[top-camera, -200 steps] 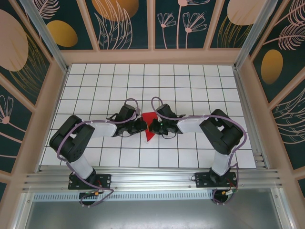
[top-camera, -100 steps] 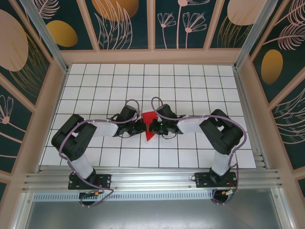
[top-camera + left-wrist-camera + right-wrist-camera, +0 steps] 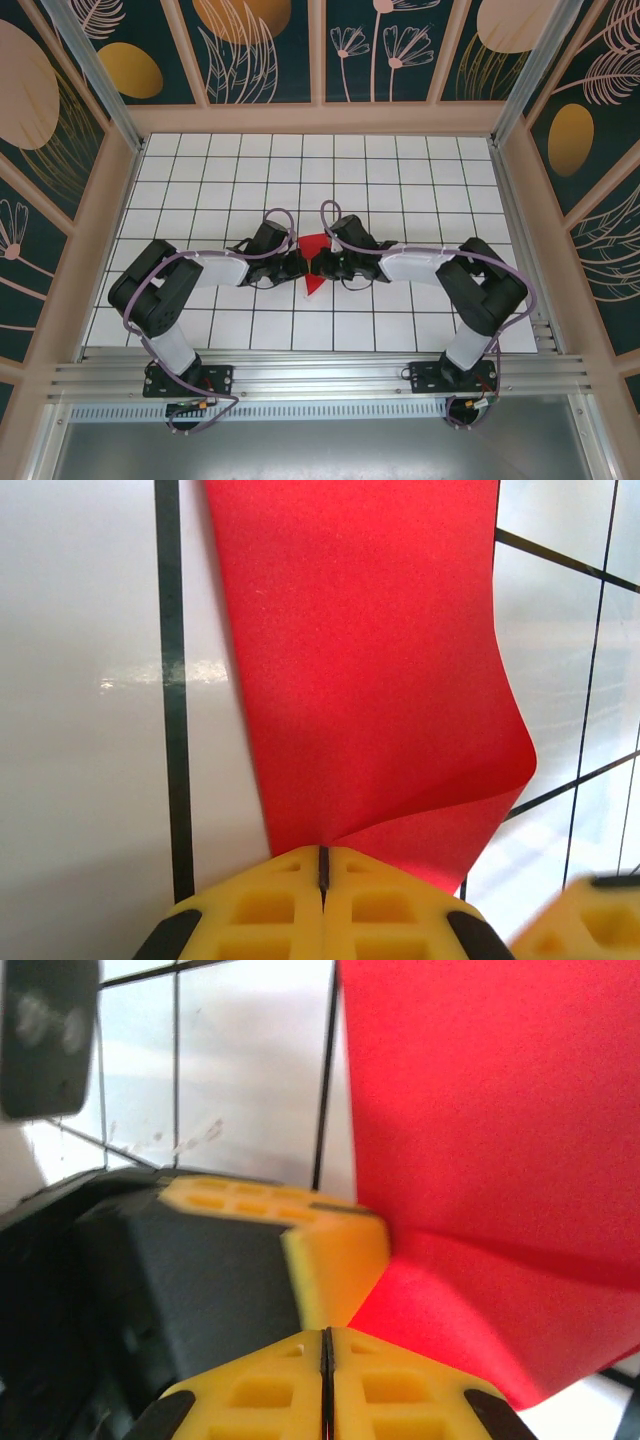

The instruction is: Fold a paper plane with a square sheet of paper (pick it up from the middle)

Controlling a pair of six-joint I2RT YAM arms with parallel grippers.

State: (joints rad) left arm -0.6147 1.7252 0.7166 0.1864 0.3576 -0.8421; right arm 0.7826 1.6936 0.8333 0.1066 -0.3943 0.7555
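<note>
Table's (image 3: pixel 400 170) red paper (image 3: pixel 313 280) stays pinched; right elbow (image 3: pixel 490 295) widened.

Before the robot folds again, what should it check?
1. Left fingers pinching the paper: ok.
2. Right fingers shut: ok.
3. Right fingers really gripping the paper: cannot tell.
4. Paper lying flat: not ok, one side curls over.
5. Room between the two arms' fingers: not ok, they nearly touch.
</note>
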